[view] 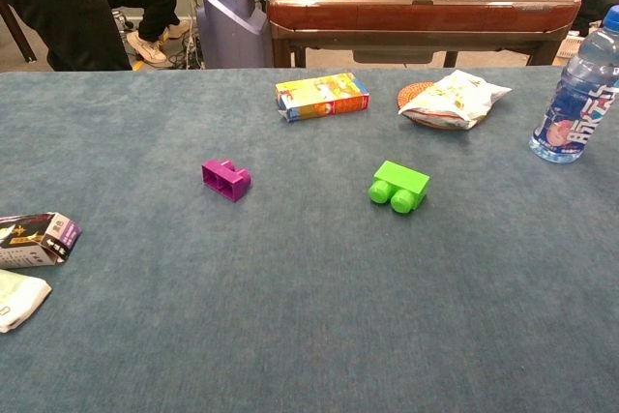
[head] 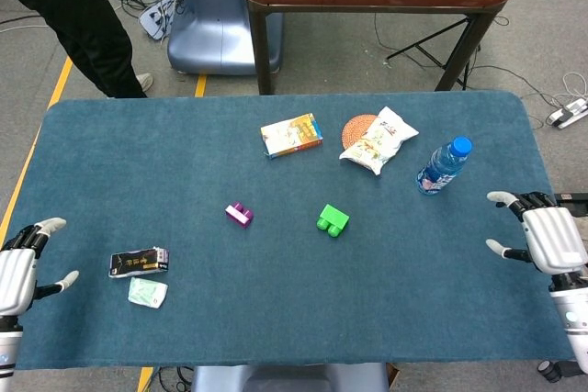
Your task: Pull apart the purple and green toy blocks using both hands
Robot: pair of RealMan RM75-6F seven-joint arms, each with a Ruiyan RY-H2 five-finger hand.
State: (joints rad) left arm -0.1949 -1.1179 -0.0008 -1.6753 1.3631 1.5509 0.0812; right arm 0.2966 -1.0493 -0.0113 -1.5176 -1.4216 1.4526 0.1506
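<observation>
The purple block (head: 239, 215) (view: 225, 179) lies on the blue table, apart from the green block (head: 333, 219) (view: 398, 186), which lies on its side a short way to the right with its studs facing me. My left hand (head: 16, 271) hovers at the table's left edge, fingers spread, holding nothing. My right hand (head: 549, 240) is at the table's right edge, also with fingers apart and empty. Neither hand shows in the chest view.
A water bottle (head: 442, 165) (view: 578, 94) stands at the right. A snack bag (head: 378, 140) on a coaster and a small carton (head: 291, 134) lie at the back. A dark box (head: 138, 263) and a white packet (head: 147, 292) lie near the left hand.
</observation>
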